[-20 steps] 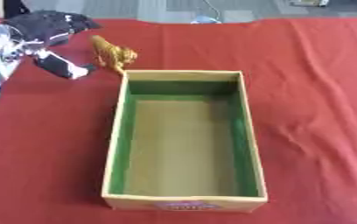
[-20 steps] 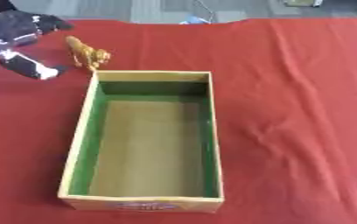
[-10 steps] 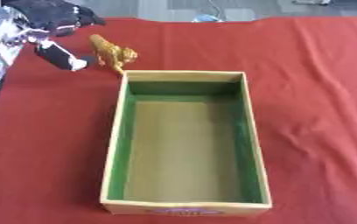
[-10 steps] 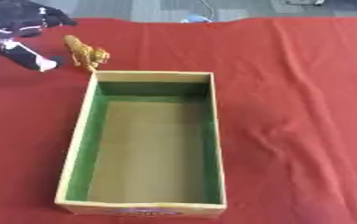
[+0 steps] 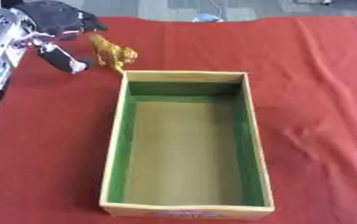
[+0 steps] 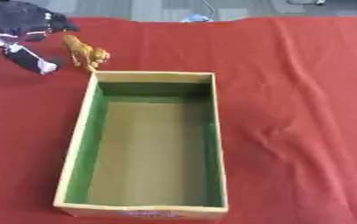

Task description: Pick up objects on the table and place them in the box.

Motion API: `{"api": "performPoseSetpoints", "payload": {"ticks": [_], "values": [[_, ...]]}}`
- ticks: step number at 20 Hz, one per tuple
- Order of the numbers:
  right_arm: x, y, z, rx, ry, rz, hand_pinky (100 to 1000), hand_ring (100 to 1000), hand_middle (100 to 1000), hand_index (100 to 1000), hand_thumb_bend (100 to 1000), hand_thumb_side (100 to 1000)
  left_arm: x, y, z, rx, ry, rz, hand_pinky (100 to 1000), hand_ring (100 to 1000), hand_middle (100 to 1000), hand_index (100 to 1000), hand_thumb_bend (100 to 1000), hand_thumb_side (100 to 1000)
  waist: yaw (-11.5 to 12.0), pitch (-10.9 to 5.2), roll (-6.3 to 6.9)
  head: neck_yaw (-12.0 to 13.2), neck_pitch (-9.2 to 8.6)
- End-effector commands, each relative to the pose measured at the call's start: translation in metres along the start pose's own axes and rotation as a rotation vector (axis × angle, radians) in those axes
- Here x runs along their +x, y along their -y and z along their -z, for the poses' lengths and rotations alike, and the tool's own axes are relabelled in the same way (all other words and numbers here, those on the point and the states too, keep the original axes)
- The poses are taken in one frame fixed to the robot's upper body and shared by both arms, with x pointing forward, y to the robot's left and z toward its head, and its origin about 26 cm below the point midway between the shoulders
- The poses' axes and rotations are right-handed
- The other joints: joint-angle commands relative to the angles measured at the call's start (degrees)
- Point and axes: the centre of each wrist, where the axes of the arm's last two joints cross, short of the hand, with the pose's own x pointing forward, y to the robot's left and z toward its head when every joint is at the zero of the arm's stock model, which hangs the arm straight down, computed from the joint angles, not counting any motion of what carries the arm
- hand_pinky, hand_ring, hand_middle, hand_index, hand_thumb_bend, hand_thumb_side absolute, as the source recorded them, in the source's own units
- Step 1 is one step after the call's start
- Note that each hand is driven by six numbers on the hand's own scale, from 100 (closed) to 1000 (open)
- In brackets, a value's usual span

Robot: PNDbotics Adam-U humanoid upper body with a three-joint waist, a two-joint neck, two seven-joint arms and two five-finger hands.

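Left hand (image 5: 47, 26) seen at upper left, fingers (image 5: 59, 59) spread apart and pointed mostly level across the desk, nothing held; one fingertip is just beside the toy lion (image 5: 113, 54), contact not determinable. Lion stands on the red cloth (image 5: 319, 109) just beyond the box's (image 5: 185, 210) far left corner. Box is open, green-lined. Grey floor is seen past the desk. Left arm is cut off at frame edge.

My left hand (image 5: 47, 26) is black with silver joints, one of my fingers (image 5: 63, 60) tipped pale. The toy animal (image 5: 113, 53) is golden yellow. The box (image 5: 256, 144) is tan, green-walled inside. The table (image 5: 319, 87) is covered in red.
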Motion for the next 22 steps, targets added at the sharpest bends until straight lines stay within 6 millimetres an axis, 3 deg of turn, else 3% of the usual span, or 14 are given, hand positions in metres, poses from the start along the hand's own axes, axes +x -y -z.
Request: {"api": "performPoseSetpoints", "payload": {"ticks": [1,8,22], "values": [[0.0069,0.0003,0.0049,0.007,0.033,0.006,850,591,565,717,100,695,-0.0111,-0.0141,-0.0051,0.028,-0.03,0.012,806,832,866,1000,222,404,-0.3,-1.04,-0.03,0.5,-0.94],[0.007,-0.0011,0.0048,0.011,0.032,0.01,851,591,563,717,100,695,-0.0112,-0.016,-0.0036,0.053,-0.032,-0.002,803,833,885,1000,213,419,-0.6,-0.38,-0.11,1.0,-1.52],[0.007,-0.0031,0.0044,0.012,0.027,0.016,853,591,562,716,100,693,-0.007,-0.0171,0.0009,0.02,-0.022,-0.033,779,809,833,1000,173,397,-0.7,0.61,-0.31,1.5,-1.92]]}}
